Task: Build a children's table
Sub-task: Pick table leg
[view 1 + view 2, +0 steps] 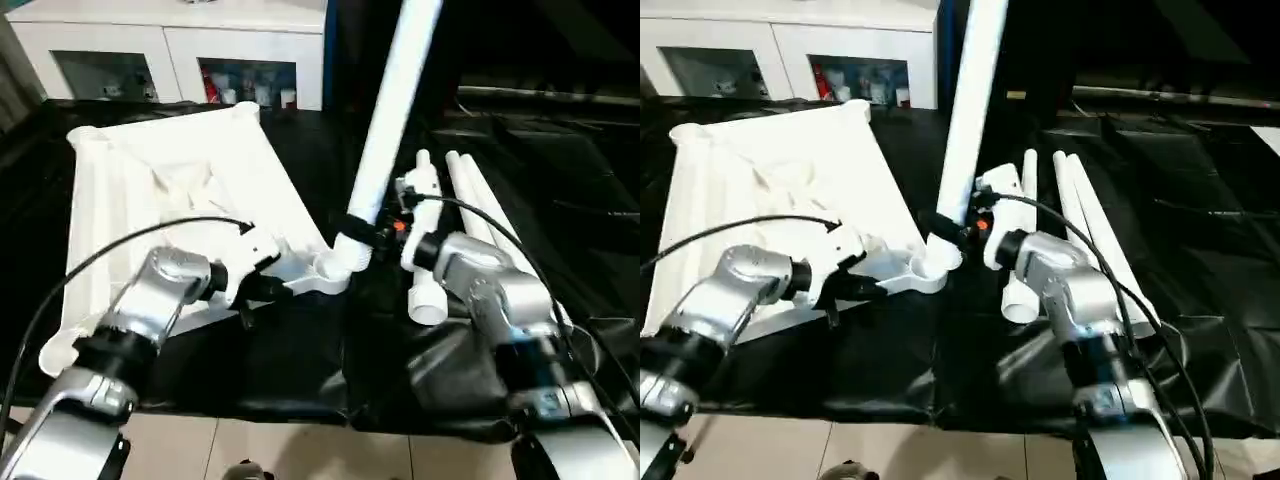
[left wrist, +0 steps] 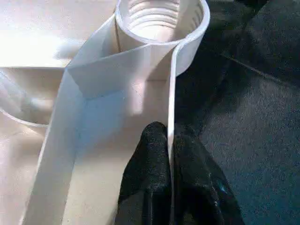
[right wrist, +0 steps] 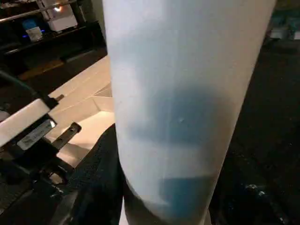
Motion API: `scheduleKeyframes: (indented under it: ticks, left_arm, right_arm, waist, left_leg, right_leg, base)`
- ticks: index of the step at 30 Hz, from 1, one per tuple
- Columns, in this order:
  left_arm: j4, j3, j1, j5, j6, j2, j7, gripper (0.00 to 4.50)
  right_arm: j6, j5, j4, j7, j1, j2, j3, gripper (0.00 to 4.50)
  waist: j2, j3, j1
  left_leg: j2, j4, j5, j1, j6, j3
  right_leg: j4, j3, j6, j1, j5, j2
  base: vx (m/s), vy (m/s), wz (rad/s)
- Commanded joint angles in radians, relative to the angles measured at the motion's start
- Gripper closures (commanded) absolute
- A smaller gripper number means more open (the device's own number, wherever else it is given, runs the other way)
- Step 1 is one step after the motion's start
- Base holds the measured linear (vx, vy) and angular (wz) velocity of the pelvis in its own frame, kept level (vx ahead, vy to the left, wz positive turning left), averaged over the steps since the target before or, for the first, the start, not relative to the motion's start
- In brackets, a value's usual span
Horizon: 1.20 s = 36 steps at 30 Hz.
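We have the tabletop (image 1: 180, 190) lying underside-up on the black-covered bench, our left gripper (image 2: 168, 140) pinched tight on its thin rim beside the threaded corner socket (image 2: 159, 18), while our right gripper (image 1: 375, 235) clamps the upright leg (image 1: 395, 100) low down (stiff, light, slick plastic, we judge), so gripping near the socket steadies it

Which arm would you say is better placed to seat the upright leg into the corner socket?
Right: its end effector grips the upright leg just above the corner socket. The left end effector pinches the tabletop rim, steadying it.
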Motion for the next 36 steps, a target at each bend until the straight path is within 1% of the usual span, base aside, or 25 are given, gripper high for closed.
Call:
scheduleKeyframes:
  ticks: [1, 2, 3, 5, 6, 7, 9, 10, 12, 13, 15, 16, 17, 18, 21, 22, 23, 26, 29, 30, 31, 32, 34, 36]
  left_arm:
    - [-0.044, 0.040, 0.028, -0.066, 0.009, -0.038, 0.028, 4.50]
    - [-0.057, 0.043, 0.034, -0.067, 0.015, -0.040, 0.034, 4.50]
    - [-0.067, 0.051, 0.040, -0.070, 0.016, -0.045, 0.042, 4.50]
    - [-0.073, 0.056, 0.045, -0.073, 0.015, -0.049, 0.046, 4.50]
    - [-0.080, 0.069, 0.052, -0.081, 0.015, -0.060, 0.061, 4.50]
    - [-0.087, 0.070, 0.056, -0.081, 0.020, -0.061, 0.064, 4.50]
    - [-0.093, 0.070, 0.061, -0.080, 0.022, -0.061, 0.065, 4.50]
    - [-0.108, 0.068, 0.069, -0.083, 0.034, -0.062, 0.065, 4.50]
    - [-0.119, 0.068, 0.076, -0.084, 0.041, -0.062, 0.065, 4.50]
    - [-0.125, 0.070, 0.080, -0.086, 0.045, -0.063, 0.066, 4.50]
    - [-0.126, 0.072, 0.081, -0.087, 0.046, -0.063, 0.066, 4.50]
    - [-0.139, 0.074, 0.086, -0.089, 0.055, -0.064, 0.064, 4.50]
    - [-0.145, 0.076, 0.090, -0.090, 0.059, -0.065, 0.063, 4.50]
    - [-0.152, 0.076, 0.093, -0.089, 0.061, -0.064, 0.060, 4.50]
    - [-0.156, 0.080, 0.095, -0.089, 0.064, -0.062, 0.061, 4.50]
    - [-0.156, 0.083, 0.096, -0.088, 0.066, -0.061, 0.064, 4.50]
    - [-0.157, 0.085, 0.097, -0.087, 0.068, -0.058, 0.064, 4.50]
    - [-0.157, 0.088, 0.096, -0.087, 0.069, -0.053, 0.061, 4.50]
    - [-0.155, 0.092, 0.093, -0.088, 0.071, -0.049, 0.059, 4.50]
    - [-0.146, 0.095, 0.087, -0.085, 0.069, -0.049, 0.064, 4.50]
    - [-0.143, 0.096, 0.084, -0.084, 0.068, -0.049, 0.067, 4.50]
    - [-0.134, 0.097, 0.079, -0.081, 0.065, -0.050, 0.072, 4.50]
    - [-0.127, 0.098, 0.074, -0.079, 0.063, -0.052, 0.076, 4.50]
    - [-0.125, 0.102, 0.070, -0.079, 0.064, -0.054, 0.081, 4.50]
  right_arm:
    - [-0.026, -0.015, 0.033, 0.018, -0.026, 0.005, 0.013, 2.60]
    - [-0.030, -0.017, 0.045, 0.019, -0.030, 0.007, 0.015, 2.60]
    - [-0.041, -0.022, 0.068, 0.020, -0.036, 0.010, 0.017, 2.60]
    - [-0.049, -0.026, 0.083, 0.021, -0.039, 0.011, 0.019, 2.60]
    - [-0.064, -0.035, 0.121, 0.028, -0.047, 0.015, 0.027, 2.60]
    - [-0.074, -0.040, 0.140, 0.035, -0.051, 0.018, 0.031, 2.60]
    - [-0.085, -0.046, 0.158, 0.038, -0.055, 0.021, 0.034, 2.60]
    - [-0.102, -0.051, 0.192, 0.042, -0.063, 0.030, 0.029, 2.60]
    - [-0.122, -0.059, 0.222, 0.040, -0.070, 0.039, 0.027, 2.60]
    - [-0.136, -0.063, 0.241, 0.038, -0.075, 0.045, 0.027, 2.60]
    - [-0.140, -0.064, 0.247, 0.037, -0.076, 0.047, 0.027, 2.60]
    - [-0.159, -0.066, 0.281, 0.032, -0.086, 0.060, 0.024, 2.60]
    - [-0.167, -0.066, 0.296, 0.032, -0.090, 0.066, 0.024, 2.60]
    - [-0.174, -0.067, 0.310, 0.031, -0.095, 0.072, 0.026, 2.60]
    - [-0.182, -0.075, 0.325, 0.036, -0.102, 0.077, 0.034, 2.60]
    - [-0.192, -0.081, 0.339, 0.039, -0.106, 0.081, 0.034, 2.60]
    - [-0.208, -0.090, 0.361, 0.039, -0.111, 0.084, 0.031, 2.60]
    - [-0.221, -0.093, 0.385, 0.037, -0.113, 0.083, 0.023, 2.60]
    - [-0.230, -0.091, 0.405, 0.037, -0.114, 0.083, 0.017, 2.60]
    - [-0.239, -0.085, 0.424, 0.036, -0.105, 0.083, 0.005, 2.60]
    - [-0.241, -0.082, 0.430, 0.035, -0.101, 0.083, 0.000, 2.60]
    - [-0.245, -0.072, 0.439, 0.036, -0.089, 0.085, -0.012, 2.60]
    - [-0.251, -0.062, 0.446, 0.032, -0.074, 0.089, -0.025, 2.60]
    - [-0.265, -0.047, 0.454, 0.026, -0.056, 0.097, -0.047, 2.60]
  waist:
    - [-0.016, -0.076, 0.000]
    - [-0.017, -0.076, -0.001]
    - [-0.016, -0.076, 0.000]
    - [-0.016, -0.076, 0.000]
    - [-0.020, -0.077, 0.000]
    - [-0.018, -0.077, 0.000]
    - [-0.020, -0.076, -0.002]
    - [-0.020, -0.074, -0.002]
    - [-0.019, -0.075, -0.004]
    - [-0.019, -0.075, -0.004]
    - [-0.018, -0.076, -0.003]
    - [-0.016, -0.076, -0.002]
    - [-0.018, -0.076, -0.004]
    - [-0.018, -0.076, -0.004]
    - [-0.019, -0.076, -0.005]
    - [-0.022, -0.076, -0.006]
    - [-0.019, -0.076, -0.007]
    - [-0.018, -0.074, -0.013]
    - [-0.017, -0.076, -0.013]
    - [-0.015, -0.075, -0.014]
    - [-0.016, -0.075, -0.014]
    - [-0.012, -0.076, -0.012]
    - [-0.014, -0.076, -0.014]
    - [-0.009, -0.077, -0.013]
  left_leg:
    - [0.036, -0.069, -0.092, 0.003, 0.021, -0.007]
    - [0.037, -0.069, -0.086, 0.003, 0.026, -0.007]
    - [0.036, -0.068, -0.080, 0.003, 0.029, -0.006]
    - [0.035, -0.067, -0.068, 0.001, 0.037, -0.005]
    - [0.035, -0.067, -0.066, 0.001, 0.039, -0.005]
    - [0.035, -0.066, -0.066, 0.001, 0.040, -0.005]
    - [0.035, -0.067, -0.074, 0.001, 0.042, -0.005]
    - [0.035, -0.067, -0.078, 0.001, 0.042, -0.005]
    - [0.037, -0.068, -0.081, 0.001, 0.041, -0.005]
    - [0.037, -0.068, -0.079, 0.002, 0.043, -0.005]
    - [0.036, -0.067, -0.076, 0.003, 0.046, -0.004]
    - [0.036, -0.067, -0.069, 0.003, 0.048, -0.005]
    - [0.037, -0.068, -0.074, 0.002, 0.047, -0.005]
    - [0.036, -0.068, -0.077, 0.002, 0.047, -0.005]
    - [0.035, -0.067, -0.070, 0.001, 0.053, -0.004]
    - [0.035, -0.067, -0.068, 0.000, 0.055, -0.004]
    - [0.036, -0.068, -0.071, 0.001, 0.055, -0.005]
    - [0.035, -0.068, -0.089, 0.001, 0.050, -0.005]
    - [0.036, -0.068, -0.081, 0.002, 0.053, -0.005]
    - [0.036, -0.067, -0.083, 0.001, 0.054, -0.005]
    - [0.035, -0.067, -0.083, 0.001, 0.054, -0.005]
    - [0.036, -0.067, -0.082, 0.002, 0.055, -0.006]
    - [0.036, -0.068, -0.085, 0.002, 0.057, -0.005]
    - [0.037, -0.067, -0.091, 0.003, 0.056, -0.005]
  right_leg:
    - [-0.075, 0.054, -0.194, 0.058, -0.110, -0.087]
    - [-0.075, 0.053, -0.196, 0.057, -0.101, -0.087]
    - [-0.074, 0.053, -0.197, 0.059, -0.094, -0.088]
    - [-0.074, 0.053, -0.199, 0.057, -0.083, -0.086]
    - [-0.073, 0.052, -0.199, 0.059, -0.083, -0.086]
    - [-0.073, 0.052, -0.201, 0.058, -0.084, -0.086]
    - [-0.075, 0.052, -0.199, 0.058, -0.098, -0.087]
    - [-0.077, 0.052, -0.193, 0.057, -0.114, -0.086]
    - [-0.077, 0.052, -0.195, 0.056, -0.128, -0.089]
    - [-0.077, 0.052, -0.195, 0.055, -0.125, -0.087]
    - [-0.076, 0.052, -0.199, 0.054, -0.113, -0.086]
    - [-0.074, 0.052, -0.199, 0.056, -0.100, -0.085]
    - [-0.074, 0.051, -0.207, 0.054, -0.098, -0.086]
    - [-0.075, 0.051, -0.208, 0.056, -0.105, -0.087]
    - [-0.074, 0.052, -0.204, 0.057, -0.095, -0.086]
    - [-0.073, 0.052, -0.204, 0.057, -0.092, -0.086]
    - [-0.074, 0.051, -0.205, 0.056, -0.099, -0.086]
    - [-0.078, 0.052, -0.205, 0.056, -0.127, -0.087]
    - [-0.075, 0.052, -0.206, 0.057, -0.112, -0.086]
    - [-0.075, 0.051, -0.212, 0.056, -0.105, -0.086]
    - [-0.076, 0.052, -0.213, 0.056, -0.104, -0.086]
    - [-0.074, 0.052, -0.216, 0.057, -0.097, -0.087]
    - [-0.075, 0.051, -0.218, 0.057, -0.095, -0.086]
    - [-0.076, 0.052, -0.220, 0.056, -0.091, -0.086]
  base:
    - [0.000, 0.000, 0.00]
    - [0.000, 0.000, 0.00]
    - [0.000, 0.000, 0.00]
    - [0.000, 0.000, 0.00]
    - [0.000, 0.000, 0.00]
    - [0.000, 0.000, 0.00]
    - [0.000, 0.000, 0.00]
    - [0.000, 0.000, 0.00]
    - [0.000, 0.000, 0.00]
    - [0.000, 0.000, 0.00]
    - [0.000, 0.000, 0.00]
    - [0.000, 0.000, 0.00]
    - [0.000, 0.000, 0.00]
    - [0.000, 0.000, 0.00]
    - [0.000, 0.000, 0.00]
    - [0.000, 0.000, 0.00]
    - [0.000, 0.000, 0.00]
    - [0.000, 0.000, 0.00]
    - [0.000, 0.000, 0.00]
    - [0.000, 0.000, 0.00]
    - [0.000, 0.000, 0.00]
    - [0.000, 0.000, 0.00]
    - [0.000, 0.000, 0.00]
    - [0.000, 0.000, 0.00]
